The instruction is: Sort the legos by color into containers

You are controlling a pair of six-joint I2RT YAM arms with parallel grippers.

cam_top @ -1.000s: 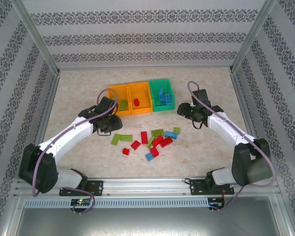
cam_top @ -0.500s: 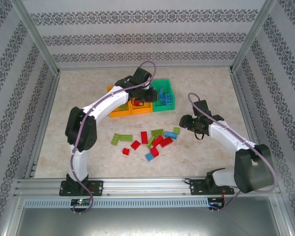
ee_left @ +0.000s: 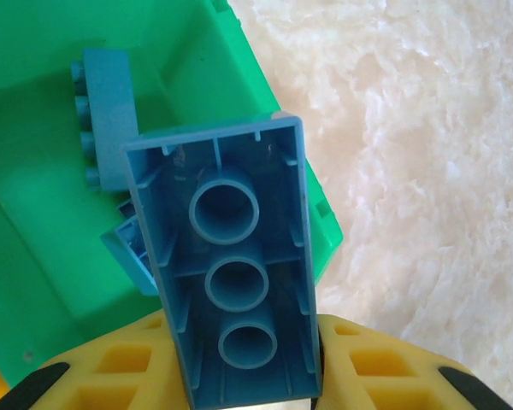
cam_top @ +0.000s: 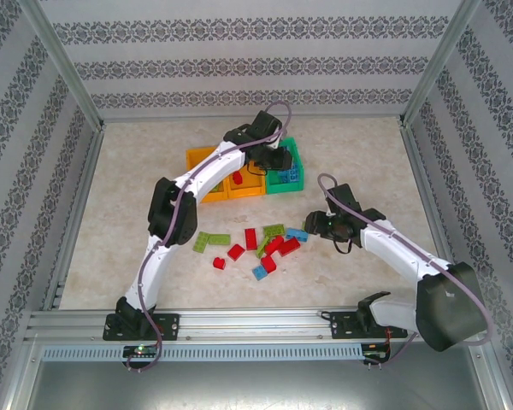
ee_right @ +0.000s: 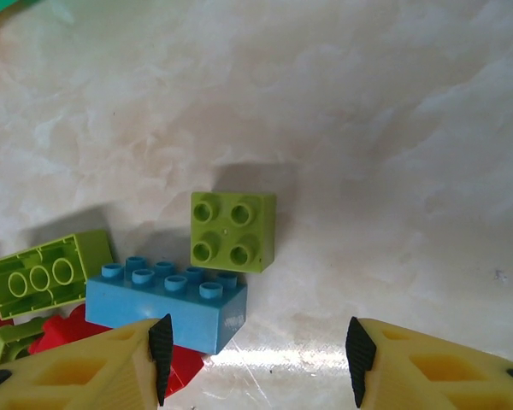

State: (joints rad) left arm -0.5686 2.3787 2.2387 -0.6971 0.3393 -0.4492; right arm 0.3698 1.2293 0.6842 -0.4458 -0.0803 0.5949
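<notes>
My left gripper [cam_top: 278, 161] hangs over the green container [cam_top: 289, 150], shut on a blue lego [ee_left: 231, 273] whose hollow underside faces the camera. Under it, more blue legos [ee_left: 107, 120] lie inside the green container [ee_left: 34, 85]. Two orange containers [cam_top: 198, 159] adjoin it on the left. My right gripper [cam_top: 312, 225] is low at the right end of the loose lego pile [cam_top: 269, 243]. It stands open [ee_right: 256, 359] over bare table, with a lime square lego [ee_right: 232, 231] just ahead and a blue lego [ee_right: 167, 303] by its left finger.
Red, lime and blue legos lie scattered at the table's middle, with flat lime pieces [cam_top: 212, 241] at the left end. My left arm arches over the orange containers. A metal frame and patterned walls enclose the table. Bare tabletop [cam_top: 120, 213] lies left and right.
My left arm swung across from near the orange containers to above the green container, carrying the blue lego. My right gripper moved down and back toward the pile.
</notes>
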